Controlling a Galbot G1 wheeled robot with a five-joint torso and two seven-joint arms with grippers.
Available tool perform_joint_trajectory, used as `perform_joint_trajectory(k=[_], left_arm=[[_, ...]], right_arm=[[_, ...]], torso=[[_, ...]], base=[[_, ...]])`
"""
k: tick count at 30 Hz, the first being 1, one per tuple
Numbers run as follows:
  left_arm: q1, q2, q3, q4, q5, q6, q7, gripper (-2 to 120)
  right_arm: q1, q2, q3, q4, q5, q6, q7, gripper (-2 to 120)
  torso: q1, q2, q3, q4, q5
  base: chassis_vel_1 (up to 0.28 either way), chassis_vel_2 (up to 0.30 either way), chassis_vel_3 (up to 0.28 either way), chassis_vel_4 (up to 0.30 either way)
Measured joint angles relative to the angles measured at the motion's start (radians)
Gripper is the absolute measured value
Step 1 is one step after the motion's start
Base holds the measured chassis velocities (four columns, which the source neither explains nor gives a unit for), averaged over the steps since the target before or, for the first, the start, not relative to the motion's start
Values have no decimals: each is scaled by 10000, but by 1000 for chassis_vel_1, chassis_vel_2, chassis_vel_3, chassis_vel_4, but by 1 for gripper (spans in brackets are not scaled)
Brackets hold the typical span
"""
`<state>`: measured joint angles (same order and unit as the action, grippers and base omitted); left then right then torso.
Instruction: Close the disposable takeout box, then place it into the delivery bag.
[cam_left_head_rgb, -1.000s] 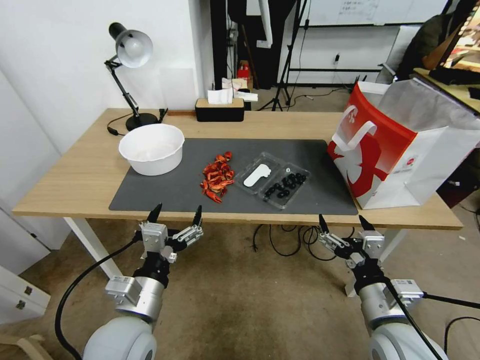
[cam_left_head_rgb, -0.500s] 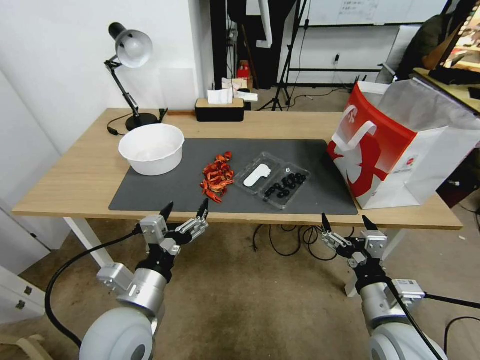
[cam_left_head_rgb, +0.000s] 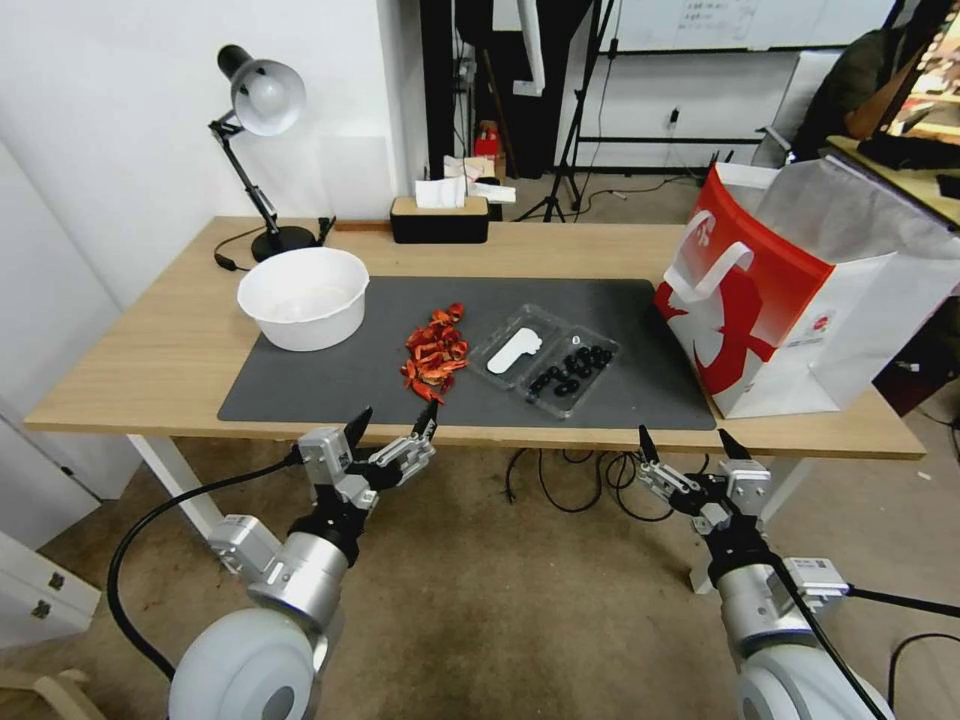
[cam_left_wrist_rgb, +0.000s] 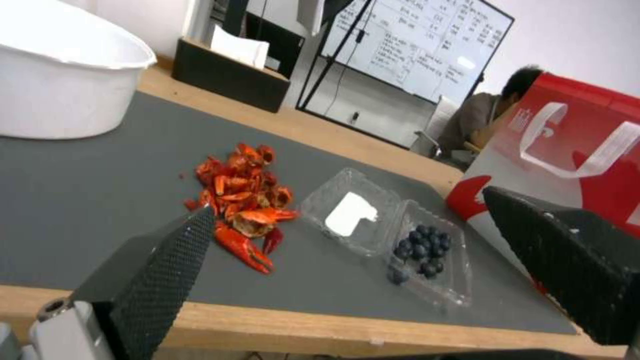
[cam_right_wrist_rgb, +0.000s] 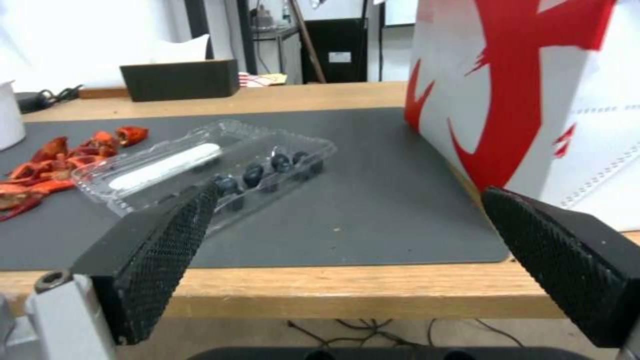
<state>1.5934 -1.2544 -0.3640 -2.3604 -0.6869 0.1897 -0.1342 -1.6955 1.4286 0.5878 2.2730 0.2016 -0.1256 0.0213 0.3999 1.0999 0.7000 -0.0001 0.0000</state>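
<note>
Left gripper (cam_left_head_rgb: 394, 425): jaws apart, in front of table edge at 7 o'clock of box.
Right gripper (cam_left_head_rgb: 683, 445): jaws apart, starting to move at 5 o'clock.
Takeout box (cam_left_head_rgb: 545, 359): lay open on grey mat (cam_left_head_rgb: 330, 380), mid-table; thin clear plastic, likely light, flexy, slippery.
Grip: probably labelled half's free edge.
Delivery bag (cam_left_head_rgb: 800, 290): at 3 o'clock, stiff-sided, open-topped.

The clear takeout box (cam_left_head_rgb: 546, 360) holds a white label and dark blue-black berries, the crayfish shells (cam_left_head_rgb: 433, 353) are orange-red, the mat (cam_left_head_rgb: 330, 385) is dark grey, the bowl (cam_left_head_rgb: 303, 296) white, and the delivery bag (cam_left_head_rgb: 800, 290) red-and-white.
</note>
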Motion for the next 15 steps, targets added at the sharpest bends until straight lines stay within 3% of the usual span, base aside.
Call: perform_joint_trajectory(k=[8,11,13,15], left_arm=[[200,108,-178,-8,470,-36,32,100],[205,117,-184,-10,490,-33,35,100],[80,372,-93,93,739,-20,94,100],[39,461,-35,154,783,-22,135,100]], right_arm=[[827,-1163,-822,-409,1938,157,22,100],[888,-1244,-882,-441,2046,164,21,100],[1207,-2023,-1099,-581,2707,435,-93,100],[1269,-2250,-1124,-587,2817,468,-133,100]], torso=[[1,0,1,2,2],[0,0,0,2,3],[0,0,0,-2,-1],[0,0,0,-3,-2]], base=[[0,0,0,0],[0,0,0,0],[0,0,0,0],[0,0,0,0]])
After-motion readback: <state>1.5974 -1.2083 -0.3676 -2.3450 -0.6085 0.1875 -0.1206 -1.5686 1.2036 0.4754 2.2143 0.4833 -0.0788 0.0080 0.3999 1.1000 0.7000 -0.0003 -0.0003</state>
